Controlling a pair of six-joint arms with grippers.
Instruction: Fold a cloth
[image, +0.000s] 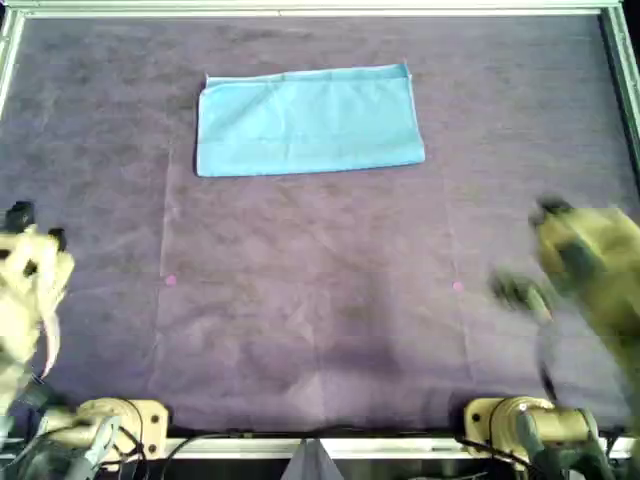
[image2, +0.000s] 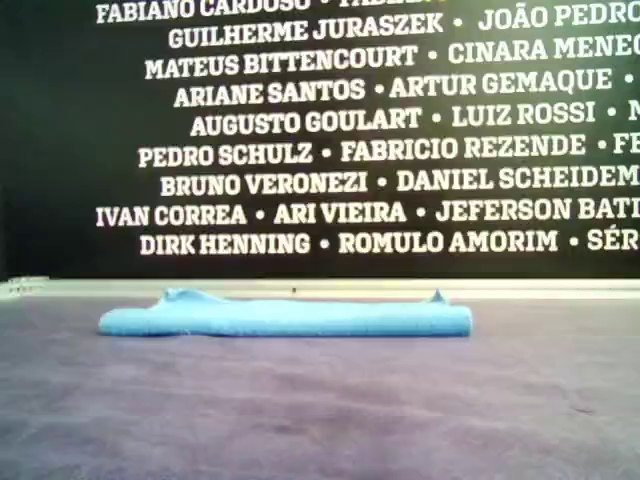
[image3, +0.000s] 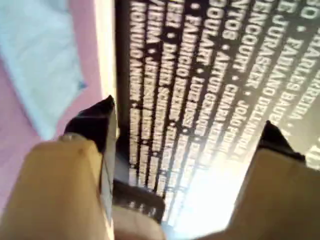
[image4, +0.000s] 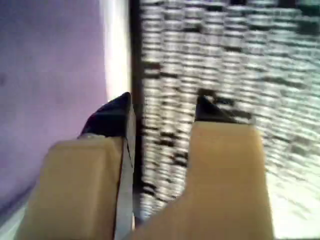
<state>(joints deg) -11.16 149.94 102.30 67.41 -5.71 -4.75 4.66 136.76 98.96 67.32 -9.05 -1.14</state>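
The cloth (image: 310, 121), folded into a long rectangle, is seen lying flat on the purple table covering (image: 320, 320), well ahead of both arms. My first gripper (image3: 187, 125) is held wide open and empty, clear of the fabric. My second gripper (image4: 162, 107) is parted narrowly, nothing between its jaws.

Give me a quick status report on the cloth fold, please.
Both end effectors open, holding nothing, off the cloth. Cloth folded into a rectangle, flat on the purple table covering near the far edge. Nothing in the way.
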